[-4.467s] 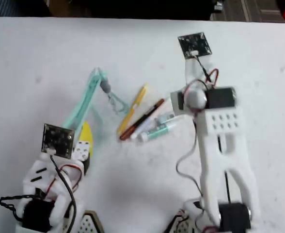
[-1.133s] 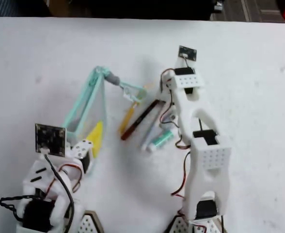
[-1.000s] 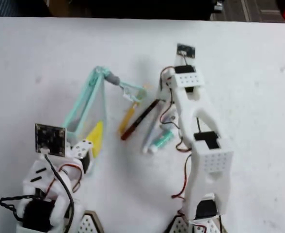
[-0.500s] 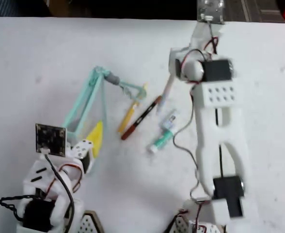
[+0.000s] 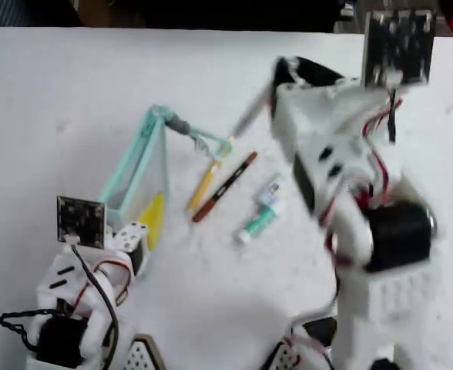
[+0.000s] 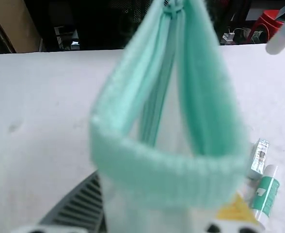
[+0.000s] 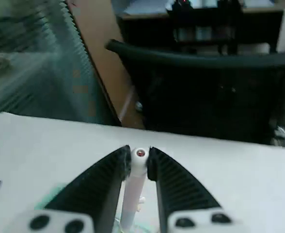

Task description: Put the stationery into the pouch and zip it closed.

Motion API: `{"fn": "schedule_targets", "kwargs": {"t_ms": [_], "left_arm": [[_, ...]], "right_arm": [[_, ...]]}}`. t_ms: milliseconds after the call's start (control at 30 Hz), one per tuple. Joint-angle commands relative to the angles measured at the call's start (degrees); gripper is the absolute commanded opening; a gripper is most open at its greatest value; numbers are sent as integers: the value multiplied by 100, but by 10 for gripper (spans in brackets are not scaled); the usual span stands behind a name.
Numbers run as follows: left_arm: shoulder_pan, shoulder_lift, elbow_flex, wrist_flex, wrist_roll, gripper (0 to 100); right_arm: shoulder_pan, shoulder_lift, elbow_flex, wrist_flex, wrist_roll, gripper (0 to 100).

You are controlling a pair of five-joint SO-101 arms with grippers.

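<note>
The mint-green pouch [image 5: 138, 166] lies open at the left, and its rim [image 6: 166, 172] looms close in the left wrist view. My left gripper [image 5: 136, 233] is shut on the pouch's near end. High above the table, my right gripper [image 5: 282, 77] is shut on a white pen [image 5: 249, 116], whose end [image 7: 138, 162] sits between the black fingers [image 7: 108, 179]. On the table to the right of the pouch lie a yellow pen [image 5: 206, 181], a brown pen [image 5: 225, 186] and a green-and-white glue stick [image 5: 256, 223].
A small clear-wrapped item [image 5: 270, 189] lies beside the glue stick [image 6: 264, 191]. The zip pull and its cord [image 5: 188, 132] trail from the pouch's far corner toward the yellow pen. White table stretches all round; a dark chair [image 7: 205, 87] stands beyond the far edge.
My right arm closed on the white pen among the stationery and lifted it high off the table, away from the pile. Earlier still, the pouch mouth was pulled wider open.
</note>
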Motion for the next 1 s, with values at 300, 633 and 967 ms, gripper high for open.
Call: {"fn": "schedule_targets", "kwargs": {"t_ms": [300, 633, 967], "left_arm": [[4, 31, 70, -88, 88, 214], [4, 31, 70, -105, 88, 214], [4, 31, 70, -105, 88, 214]], "right_arm": [[-2097, -505, -149, -1209, 123, 16], [-2334, -180, -105, -541, 457, 16], [-2589, 391, 105, -549, 484, 38]]}}
